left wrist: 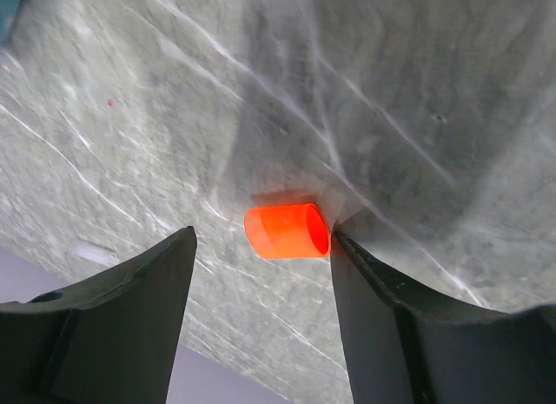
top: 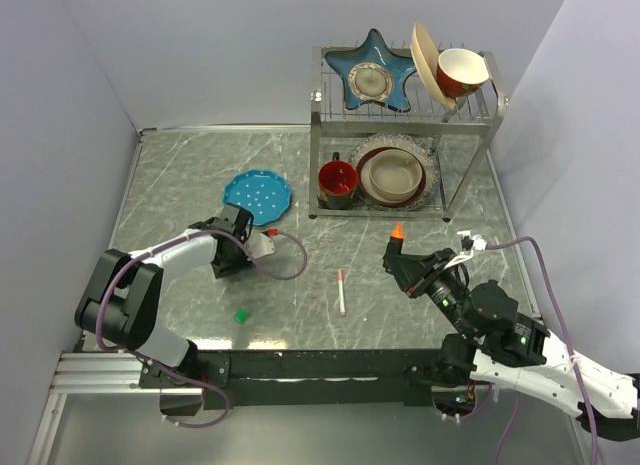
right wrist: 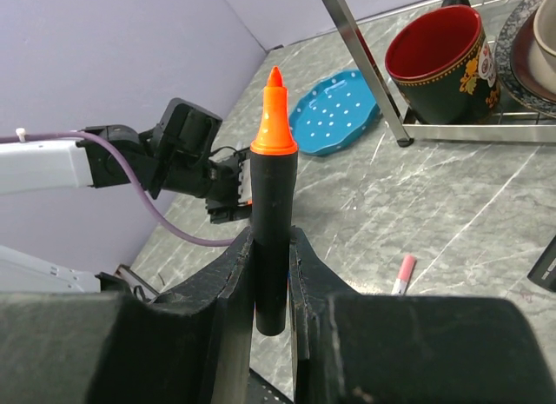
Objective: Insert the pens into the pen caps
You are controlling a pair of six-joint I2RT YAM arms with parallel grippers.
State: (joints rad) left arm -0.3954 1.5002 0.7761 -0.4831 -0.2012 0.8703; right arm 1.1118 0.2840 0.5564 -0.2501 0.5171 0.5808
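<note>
Two arms show from above. Your left gripper [top: 262, 243] is low, just beside the blue plate [top: 258, 195]. Your right gripper [top: 395, 253] holds a black marker [top: 397, 232] upright, orange tip up. A white pen [top: 342, 291] lies between the arms, and a green cap [top: 241, 314] lies nearer the left one.

At your left wrist, the fingers [left wrist: 130, 291] are spread around an orange cap [left wrist: 287, 232] lying on its side on the table [left wrist: 391, 91]. It seems to touch the right-hand finger.

At your right wrist, the fingers [right wrist: 230, 274] pinch the marker's lower body.

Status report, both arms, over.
Left gripper: jaws open astride orange cap. Right gripper: jaws shut on black marker, tip up. White pen lying clear of both.
</note>
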